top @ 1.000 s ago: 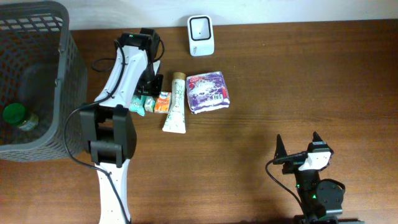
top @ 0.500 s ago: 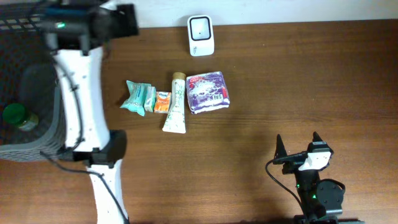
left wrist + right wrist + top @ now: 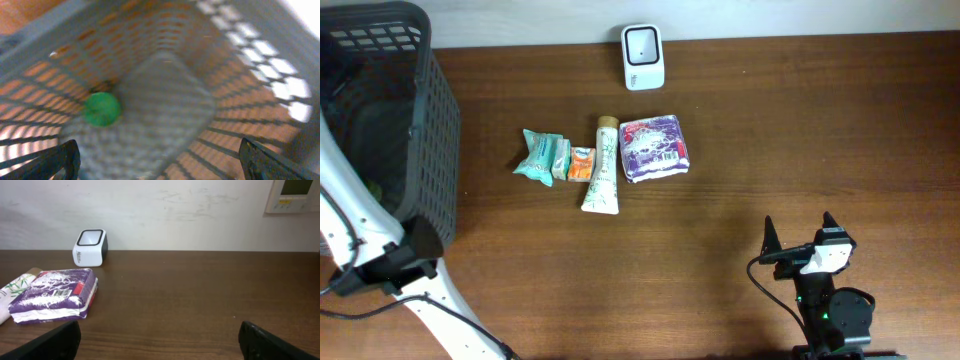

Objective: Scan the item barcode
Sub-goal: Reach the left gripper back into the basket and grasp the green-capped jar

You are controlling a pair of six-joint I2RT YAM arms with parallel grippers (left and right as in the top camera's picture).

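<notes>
Green-lidded item (image 3: 101,109) in grey basket (image 3: 260,65)

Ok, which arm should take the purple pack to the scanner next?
Probably right: the right gripper, open, faces the purple pack and scanner in its wrist view, while the left gripper hangs open over the basket.

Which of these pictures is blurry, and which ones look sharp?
Left wrist view: blurred, with the basket mesh and the green lid smeared. Right wrist view: sharp, purple packet and white scanner crisp. Overhead view: sharp and evenly lit.
</notes>
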